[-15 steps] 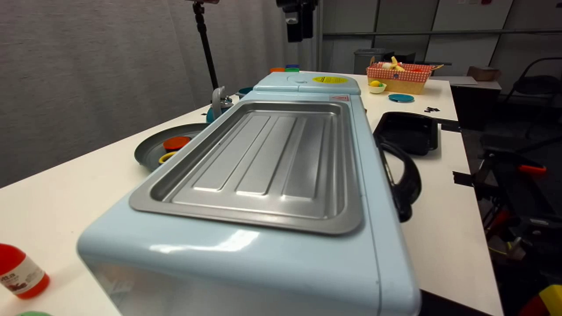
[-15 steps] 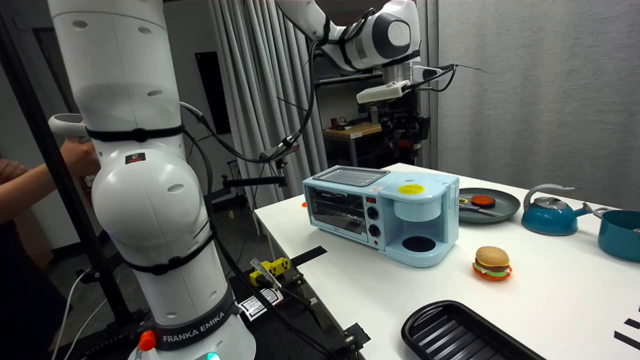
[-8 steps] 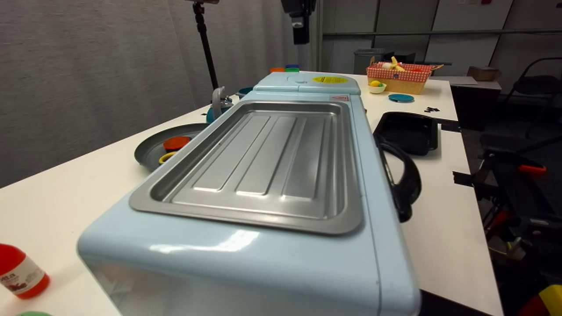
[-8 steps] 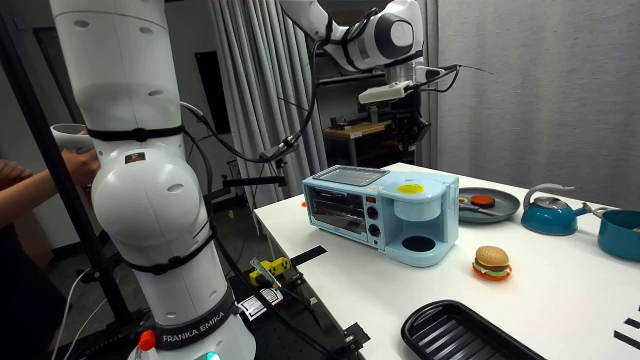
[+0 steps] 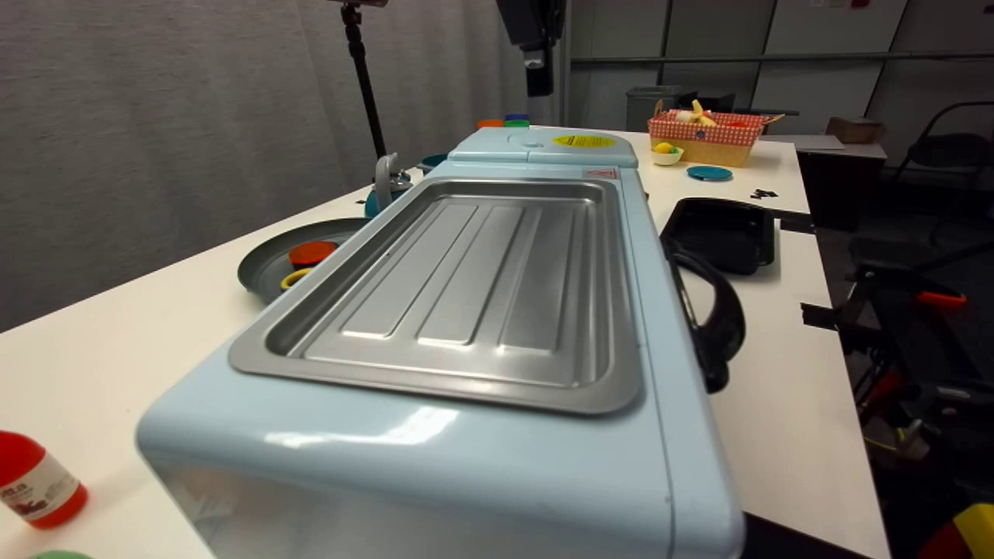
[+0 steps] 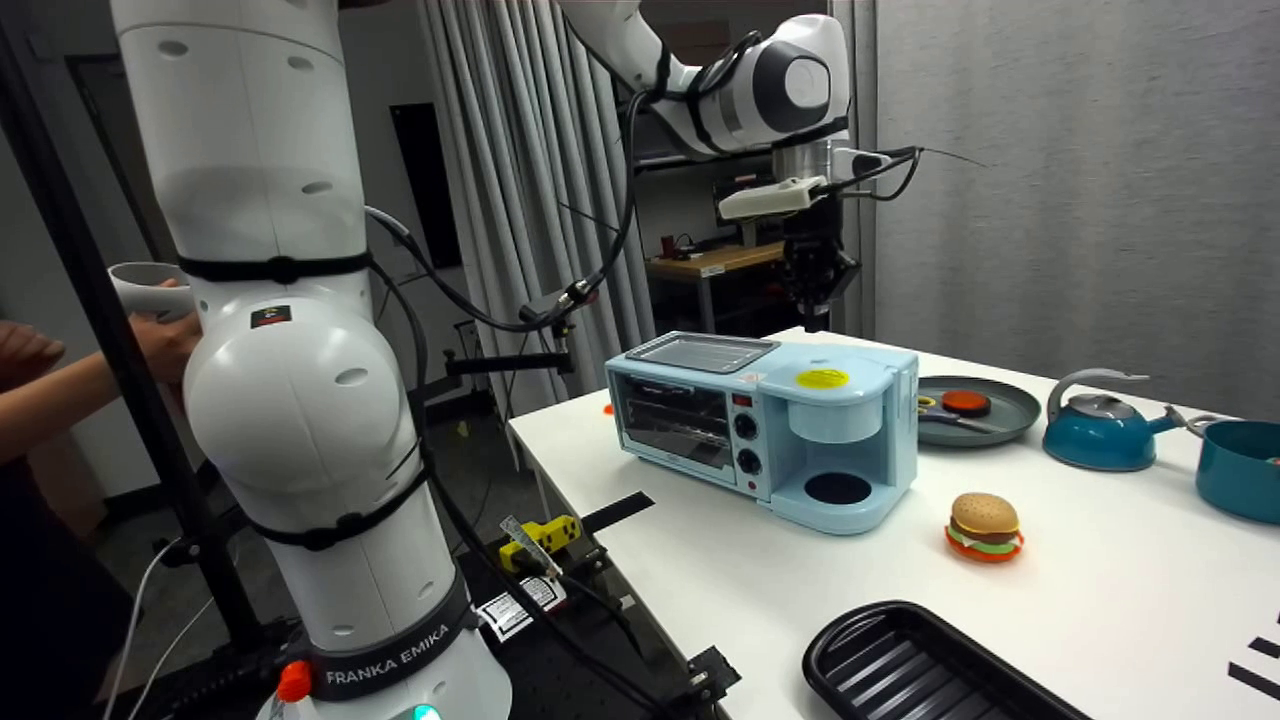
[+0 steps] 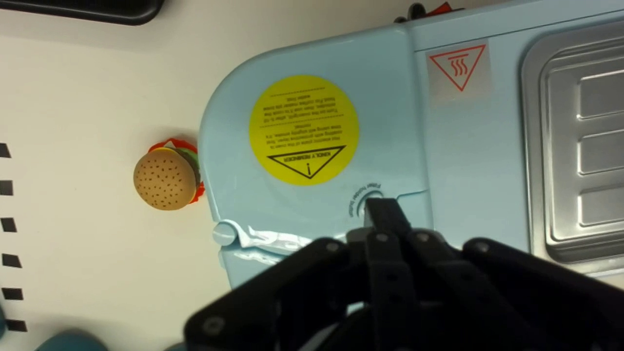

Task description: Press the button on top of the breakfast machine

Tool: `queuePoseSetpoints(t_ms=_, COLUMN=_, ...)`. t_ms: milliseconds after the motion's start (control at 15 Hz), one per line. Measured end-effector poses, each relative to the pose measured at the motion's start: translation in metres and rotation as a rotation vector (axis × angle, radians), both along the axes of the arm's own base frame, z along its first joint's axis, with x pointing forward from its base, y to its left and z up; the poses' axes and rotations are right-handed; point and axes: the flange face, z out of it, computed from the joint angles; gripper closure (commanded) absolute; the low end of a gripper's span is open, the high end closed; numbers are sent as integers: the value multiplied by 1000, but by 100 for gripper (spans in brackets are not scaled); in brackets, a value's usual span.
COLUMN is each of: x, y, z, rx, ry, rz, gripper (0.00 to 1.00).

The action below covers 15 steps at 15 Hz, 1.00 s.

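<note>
The pale-blue breakfast machine point(image 6: 870, 362) stands on the table in both exterior views, with a ribbed silver tray point(image 5: 458, 272) in its top. Its round button point(image 5: 530, 143) sits in the lid beside a yellow sticker point(image 7: 304, 129). In the wrist view the fingertips hide most of that button point(image 7: 362, 211); lettering curves round its visible edge. My gripper point(image 7: 387, 212) is shut, its fingers together and nothing between them. In an exterior view the gripper point(image 5: 539, 83) hangs pointing down over the lid, and a gap separates its tips from the surface.
A toy hamburger point(image 7: 165, 179) lies close by the machine's rounded end. A black ribbed pan point(image 6: 920, 650), a dark round pan point(image 6: 1010, 410) and a teal kettle point(image 6: 1105, 430) share the table. The oven door's black handle point(image 5: 726, 326) juts from the front.
The fingers, apart a second ago, have come together. Arm and gripper have sunk closer to the machine's lid. The machine and the table objects have stayed put.
</note>
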Motion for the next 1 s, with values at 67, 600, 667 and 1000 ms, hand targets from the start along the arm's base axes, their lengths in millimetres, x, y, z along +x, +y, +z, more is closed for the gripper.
queuePoseSetpoints(t_ms=67, x=0, y=0, z=-2, rx=0, ry=4, rz=0, gripper=100)
queuePoseSetpoints(t_ms=600, x=0, y=-1, z=-21, rx=-3, ry=37, rz=-2, gripper=100)
queuePoseSetpoints(t_ms=667, x=0, y=-1, z=-24, rx=-3, ry=42, rz=-2, gripper=100)
queuePoseSetpoints(t_ms=1000, x=1, y=1, z=-36, rx=-3, ry=64, rz=0, gripper=100)
